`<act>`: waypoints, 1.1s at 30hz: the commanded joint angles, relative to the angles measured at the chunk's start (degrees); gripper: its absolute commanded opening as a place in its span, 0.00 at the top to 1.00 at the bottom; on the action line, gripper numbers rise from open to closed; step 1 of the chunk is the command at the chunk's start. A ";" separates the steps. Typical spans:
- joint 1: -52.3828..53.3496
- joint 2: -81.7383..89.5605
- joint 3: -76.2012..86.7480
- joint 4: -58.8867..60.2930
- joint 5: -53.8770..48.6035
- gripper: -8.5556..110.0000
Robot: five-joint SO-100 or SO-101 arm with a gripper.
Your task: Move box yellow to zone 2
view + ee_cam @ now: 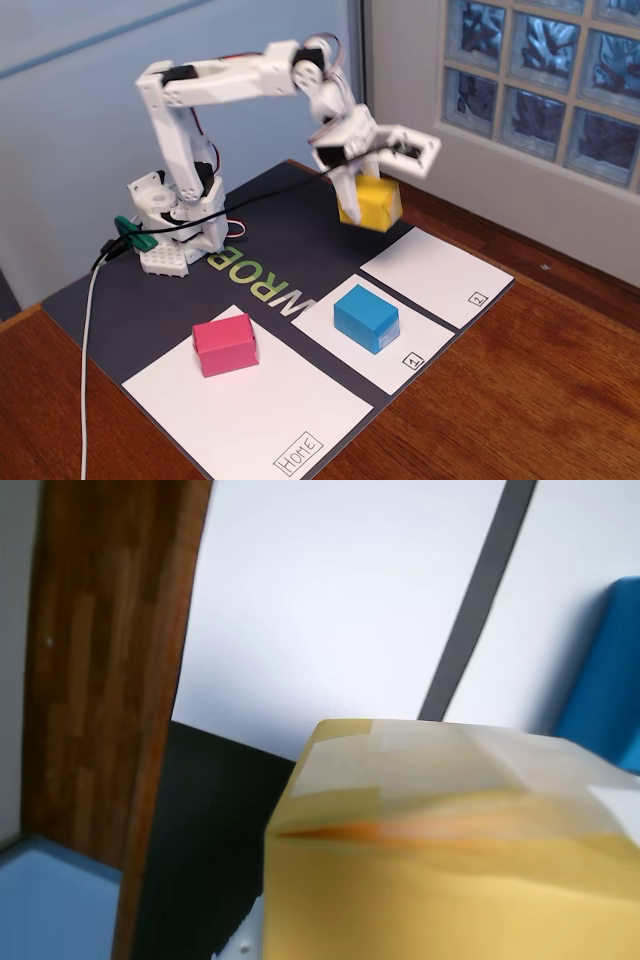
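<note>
Hoisting the yellow box (371, 203) near zone 2 (436, 275).
Gripper (352, 188) clamps its sides; it looks light, papery, crushable.

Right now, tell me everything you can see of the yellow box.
The yellow box is a small bright yellow rectangular block with matte, paper-like faces; the wrist view shows pale tape strips across one face. It is tilted and held off the black mat by the white gripper, whose fingers close on its sides. It hangs over the mat just beyond the far edge of the sheet marked 2, not touching it. Nothing but the gripper touches it.
</note>
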 commanded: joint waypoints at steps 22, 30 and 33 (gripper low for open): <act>-0.70 -16.08 -0.44 -18.46 1.67 0.93; -1.67 -18.81 -1.41 -25.14 3.43 0.92; -1.76 -19.42 -1.41 -26.37 3.43 0.92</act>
